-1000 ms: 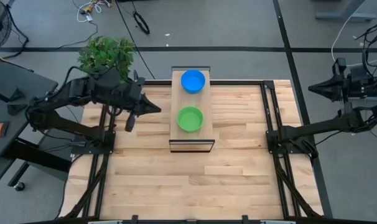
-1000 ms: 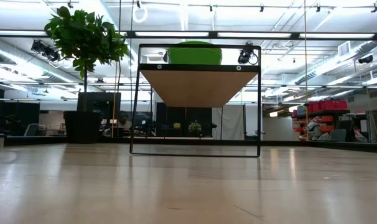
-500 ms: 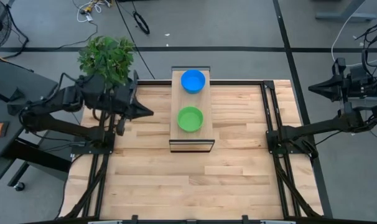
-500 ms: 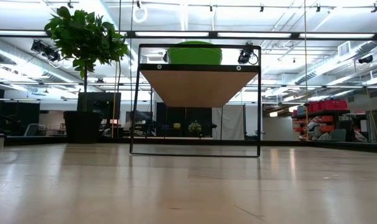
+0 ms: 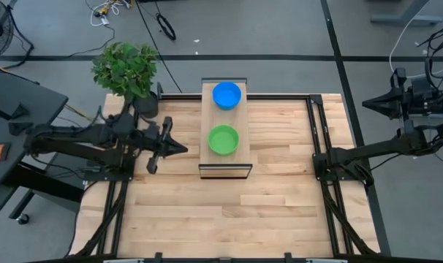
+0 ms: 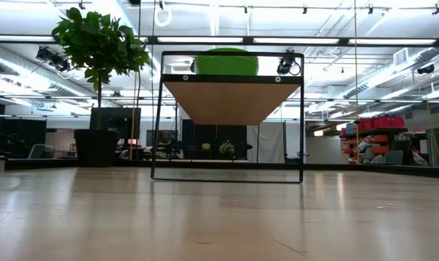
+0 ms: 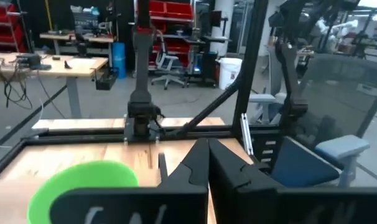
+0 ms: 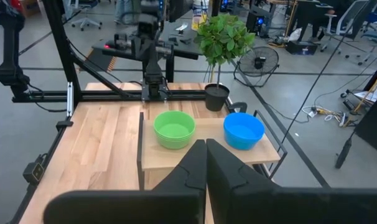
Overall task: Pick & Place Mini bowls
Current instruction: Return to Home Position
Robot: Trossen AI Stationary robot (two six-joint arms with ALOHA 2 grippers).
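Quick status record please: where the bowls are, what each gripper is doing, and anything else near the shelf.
green bowls: on the shelf top, at the end nearer the table's middle; number in the stack cannot be told
blue bowls: on the shelf's other end, apart from the green
left gripper: shut, empty, over the table left of the shelf
right gripper: shut, empty, waiting beside the table's right edge
plant: at the table's back-left corner

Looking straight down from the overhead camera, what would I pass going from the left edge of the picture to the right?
leafy plant → left pincer → shelf → right pincer
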